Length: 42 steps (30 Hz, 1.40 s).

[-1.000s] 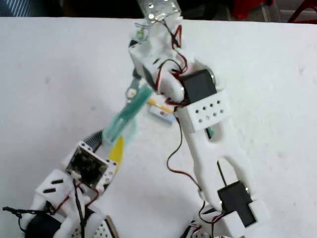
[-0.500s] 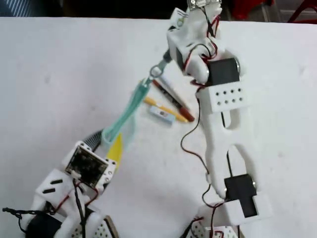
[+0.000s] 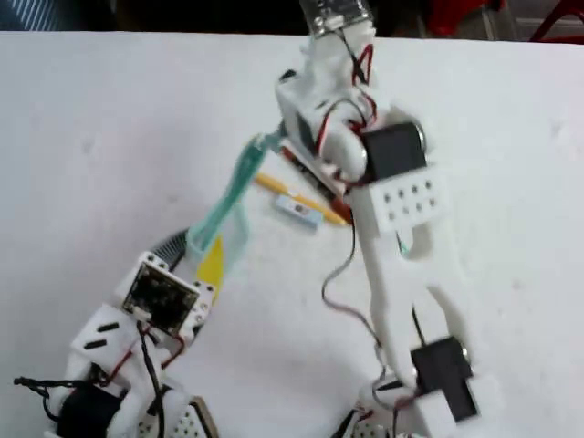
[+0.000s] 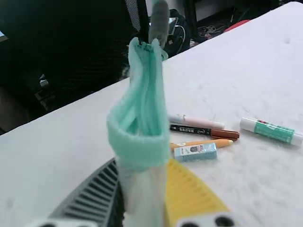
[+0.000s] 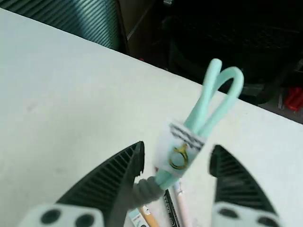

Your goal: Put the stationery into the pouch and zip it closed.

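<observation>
left gripper [image 4: 142, 165] is clamped on the near end of the mint green pouch [image 4: 142, 109], with a black finger on one side and a yellow finger on the other. the pouch is held off the white table [image 3: 109, 137], standing on its narrow edge with the zipper side up. in the high view its long axis runs diagonally from the left gripper at the lower left up towards the right arm at the upper middle. the far end points at the right gripper [image 5: 176, 149] and carries a grey zipper pull [image 4: 157, 16].

right gripper's two black fingers are spread apart. a mint green strap loop [image 5: 215, 94] with a small gold ring rises between them, and the grey pull sits against one finger. whether it is gripped cannot be told.

the stationery lies on the table just beside the pouch's far half, outside it: a pale pink pen [image 4: 196, 121], a brown marker [image 4: 203, 131], an orange pencil [image 4: 201, 143] and a small eraser [image 4: 195, 151] close together, and a glue stick [image 4: 271, 131] a little apart.
</observation>
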### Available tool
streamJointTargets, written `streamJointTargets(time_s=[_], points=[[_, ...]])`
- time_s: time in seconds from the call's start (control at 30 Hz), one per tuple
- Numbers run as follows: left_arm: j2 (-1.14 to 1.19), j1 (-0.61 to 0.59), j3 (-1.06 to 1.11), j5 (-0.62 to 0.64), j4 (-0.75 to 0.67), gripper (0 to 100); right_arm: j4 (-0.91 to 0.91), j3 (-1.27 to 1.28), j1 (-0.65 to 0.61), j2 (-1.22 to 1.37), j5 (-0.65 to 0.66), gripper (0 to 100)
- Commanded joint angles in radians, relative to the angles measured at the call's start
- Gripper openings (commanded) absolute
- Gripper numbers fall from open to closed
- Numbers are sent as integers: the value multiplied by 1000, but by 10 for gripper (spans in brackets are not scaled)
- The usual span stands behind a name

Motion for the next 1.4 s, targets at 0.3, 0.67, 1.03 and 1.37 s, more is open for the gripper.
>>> streamJointTargets(time_s=[0.3, 0.67, 1.03, 1.37], points=[[2, -177, 78, 86, -135, 22, 154, -6, -5, -374, 100, 271], [2, -219, 84, 244, -236, 22, 298, -8, 185, 27, 216, 269], [2, -137, 101, 264, -209, 72, 265, -12, 239, 338, 235, 269], [2, -157, 106, 262, -123, 211, 137, -41, 179, 507, 324, 131]])
